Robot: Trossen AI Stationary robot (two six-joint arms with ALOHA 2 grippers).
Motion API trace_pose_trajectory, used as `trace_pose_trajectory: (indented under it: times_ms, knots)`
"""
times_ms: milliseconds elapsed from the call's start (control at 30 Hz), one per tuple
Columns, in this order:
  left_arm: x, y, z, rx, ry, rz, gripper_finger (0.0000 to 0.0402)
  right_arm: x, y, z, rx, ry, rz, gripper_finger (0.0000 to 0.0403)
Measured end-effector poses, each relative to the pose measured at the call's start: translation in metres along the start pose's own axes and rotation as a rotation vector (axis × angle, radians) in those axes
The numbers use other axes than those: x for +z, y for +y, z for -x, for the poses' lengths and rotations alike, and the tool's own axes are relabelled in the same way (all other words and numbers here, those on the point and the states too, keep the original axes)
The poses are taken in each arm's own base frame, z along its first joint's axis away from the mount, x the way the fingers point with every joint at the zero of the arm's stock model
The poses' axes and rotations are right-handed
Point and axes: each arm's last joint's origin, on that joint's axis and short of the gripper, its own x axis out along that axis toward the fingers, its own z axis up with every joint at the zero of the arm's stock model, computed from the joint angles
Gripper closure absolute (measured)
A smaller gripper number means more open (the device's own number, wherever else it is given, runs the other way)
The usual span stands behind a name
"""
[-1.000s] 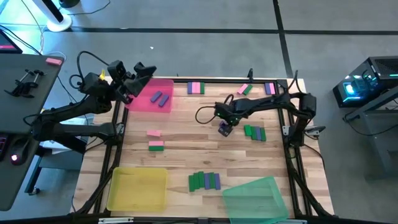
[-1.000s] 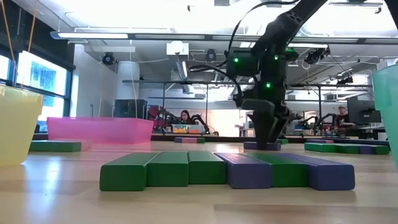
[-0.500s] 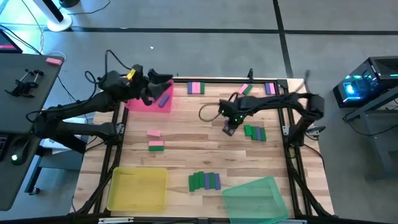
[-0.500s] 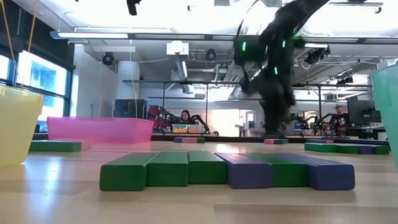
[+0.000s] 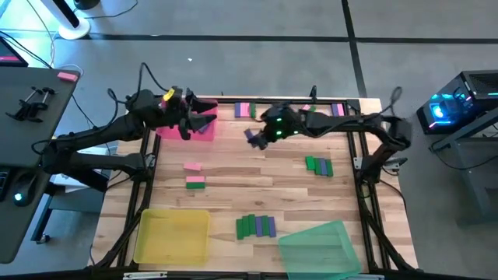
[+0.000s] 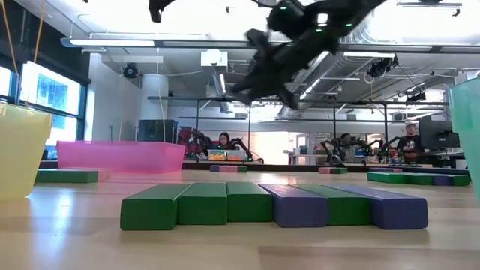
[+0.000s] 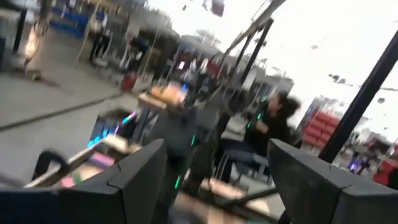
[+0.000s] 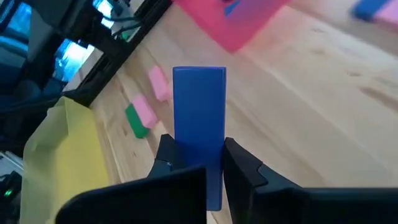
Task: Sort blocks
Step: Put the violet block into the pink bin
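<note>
My right gripper [image 8: 199,163] is shut on a purple-blue block [image 8: 199,118] and hangs above the table's middle far part [image 5: 254,137], right of the pink tray [image 5: 173,129]. A purple-blue block [image 5: 205,128] lies in that tray. My left gripper [image 5: 199,120] is open with nothing between its fingers [image 7: 146,174], above the pink tray's right part. Other blocks lie flat on the table: a pink one [image 5: 192,166], a green and pink pair [image 5: 195,181], a green group [image 5: 319,165], and a green and purple-blue row [image 5: 256,226]. My right gripper pinches the block's near end [image 8: 199,177] by its two long sides between its two fingers [image 8: 166,155]. The block lies along the fingers and sticks out well past their tips. The fingers slant down toward the table's left. The block is lifted clear of the table.
A yellow tray [image 5: 173,236] stands at the near left and a green tray [image 5: 319,247] at the near right. More blocks lie along the far edge [image 5: 244,110], [image 5: 306,111], [image 5: 337,110]. Bare wood lies between the pink tray and the green group.
My right gripper has taken the purple-blue block off the table beside the green group. It has risen, tipped to a slant and gone toward the pink tray at the far left. My left gripper has moved toward the table's right, out over the pink tray.
</note>
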Motion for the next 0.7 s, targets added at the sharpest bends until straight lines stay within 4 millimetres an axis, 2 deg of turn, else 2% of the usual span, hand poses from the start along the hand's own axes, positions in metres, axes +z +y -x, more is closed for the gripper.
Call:
trace_pose_trajectory:
  times_ms: [100, 233, 467, 700]
  knots:
    - [0.009, -0.004, 0.000, -0.042, -0.088, -0.015, 0.0133, 0.011, 0.013, -0.028, 0.021, 0.001, 0.040, 0.0400]
    - [0.021, -0.011, 0.003, -0.107, -0.214, -0.009, 0.0133, 0.043, 0.026, -0.057, 0.069, -0.092, 0.069, 0.0400]
    - [0.039, -0.021, 0.011, -0.220, -0.408, -0.012, 0.0133, 0.092, 0.026, -0.094, 0.101, -0.195, 0.053, 0.0400]
    - [0.039, -0.021, 0.011, -0.221, -0.410, -0.011, 0.0133, 0.114, 0.024, -0.122, 0.142, -0.230, 0.028, 0.0400]
